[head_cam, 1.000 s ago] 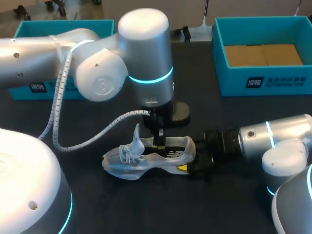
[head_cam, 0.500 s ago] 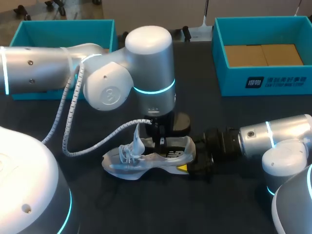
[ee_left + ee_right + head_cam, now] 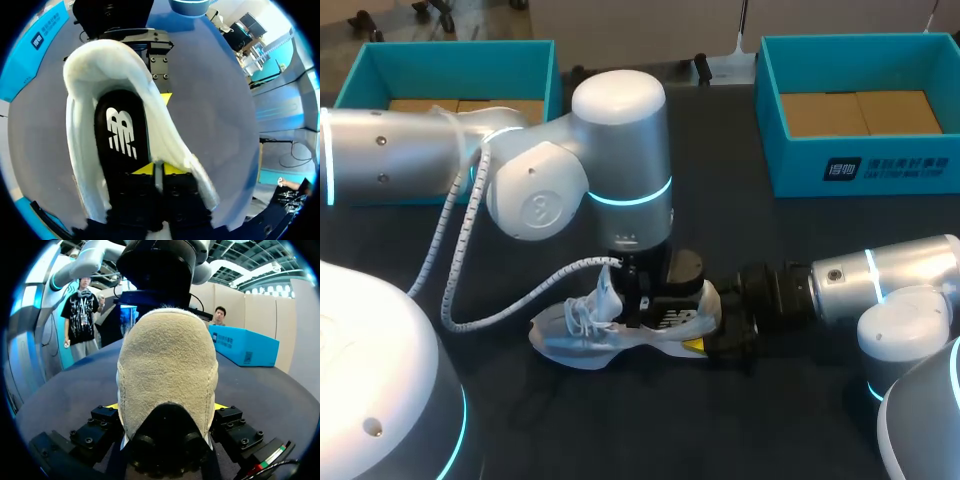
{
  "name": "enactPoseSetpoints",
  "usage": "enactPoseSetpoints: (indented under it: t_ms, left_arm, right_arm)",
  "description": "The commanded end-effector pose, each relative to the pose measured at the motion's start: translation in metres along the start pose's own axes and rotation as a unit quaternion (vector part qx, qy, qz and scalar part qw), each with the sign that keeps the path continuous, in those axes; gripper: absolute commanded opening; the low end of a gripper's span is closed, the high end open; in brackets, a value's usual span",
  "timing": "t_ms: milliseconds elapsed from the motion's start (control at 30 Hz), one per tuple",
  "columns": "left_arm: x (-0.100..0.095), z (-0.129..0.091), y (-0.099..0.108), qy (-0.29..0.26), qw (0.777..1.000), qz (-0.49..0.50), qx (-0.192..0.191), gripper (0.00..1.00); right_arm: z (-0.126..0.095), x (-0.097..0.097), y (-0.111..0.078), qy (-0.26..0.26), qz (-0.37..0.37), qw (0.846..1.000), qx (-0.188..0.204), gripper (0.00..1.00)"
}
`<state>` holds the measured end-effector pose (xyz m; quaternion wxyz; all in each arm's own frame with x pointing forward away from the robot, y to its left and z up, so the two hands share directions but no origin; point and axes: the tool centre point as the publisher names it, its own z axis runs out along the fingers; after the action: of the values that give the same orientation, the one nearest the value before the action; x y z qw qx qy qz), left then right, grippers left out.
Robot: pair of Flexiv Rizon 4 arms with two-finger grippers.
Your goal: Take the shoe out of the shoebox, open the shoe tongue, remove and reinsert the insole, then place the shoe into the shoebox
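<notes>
Plainly, in the head view, the shoe point(image 3: 582, 335) lay on its sole on the dark tabletop point(image 3: 620, 430), outside the teal shoebox point(image 3: 860, 160), which stood well apart beyond the shoe's heel end. The left arm point(image 3: 620, 150) came down from above onto the shoe's opening, and the right arm point(image 3: 860, 280) reached in low at the shoe's heel. In the left wrist view the left jaws were inside the shoe. Their yellow fingertips point(image 3: 142, 169) were drawn together with only a sliver between them, pressed on the black insole point(image 3: 122, 135) toward the shoe's front. Whether they pinched any of the insole could not be told. In the right wrist view the right jaws were clamped on the shoe, one finger touching each side of the tan heel point(image 3: 167, 375). The shoe looked light, with a soft upper that would likely buckle under a squeeze, so the stiffer heel seemed the sound place to steady it. The insole looked thin and floppy, probably best lifted by its rear edge and peeled rather than dragged.
</notes>
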<state>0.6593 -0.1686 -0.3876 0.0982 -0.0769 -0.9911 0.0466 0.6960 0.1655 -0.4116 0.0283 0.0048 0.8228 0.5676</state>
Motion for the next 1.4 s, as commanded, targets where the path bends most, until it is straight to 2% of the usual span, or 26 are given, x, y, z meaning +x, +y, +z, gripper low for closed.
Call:
enactPoseSetpoints:
  t_ms: [33,167,400,667,800,1067,1167,1300,1400]
  left_arm:
    - [0.001,0.003,0.004,-0.002,1.0,0.001,0.005,0.4]
    - [-0.002,0.008,0.007,-0.005,1.0,0.001,0.008,0.47]
    - [-0.011,0.025,0.005,-0.053,0.998,0.002,-0.013,0.47]
    - [-0.024,0.035,0.003,-0.105,0.994,-0.004,-0.042,0.49]
    - [-0.037,0.033,0.006,-0.122,0.991,-0.022,-0.046,0.45]
    - [-0.058,0.021,0.011,-0.151,0.986,-0.05,-0.05,0.27]
    - [-0.06,0.017,0.012,-0.151,0.986,-0.051,-0.049,0.15]
    - [-0.058,0.011,0.013,-0.144,0.988,-0.044,-0.038,0.16]
    - [-0.057,0.009,0.013,-0.145,0.988,-0.045,-0.033,0.08]
  right_arm:
    - [0.0,0.0,0.002,0.0,0.0,1.0,0.003,0.0]
    - [0.0,0.0,0.002,0.0,0.0,1.0,0.003,0.0]
    - [0.0,0.0,0.002,0.0,0.0,1.0,0.003,0.0]
    - [0.0,0.0,0.002,0.0,0.0,1.0,0.003,0.0]
    - [0.0,0.0,0.002,0.0,0.0,1.0,0.003,0.0]
    - [0.0,0.0,0.002,0.0,0.0,1.0,0.003,0.0]
    - [0.0,0.0,0.002,0.0,0.0,1.0,0.003,0.0]
    - [0.0,0.0,0.002,0.0,0.0,1.0,0.003,0.0]
    - [0.0,0.0,0.002,0.0,0.0,1.0,0.003,0.0]
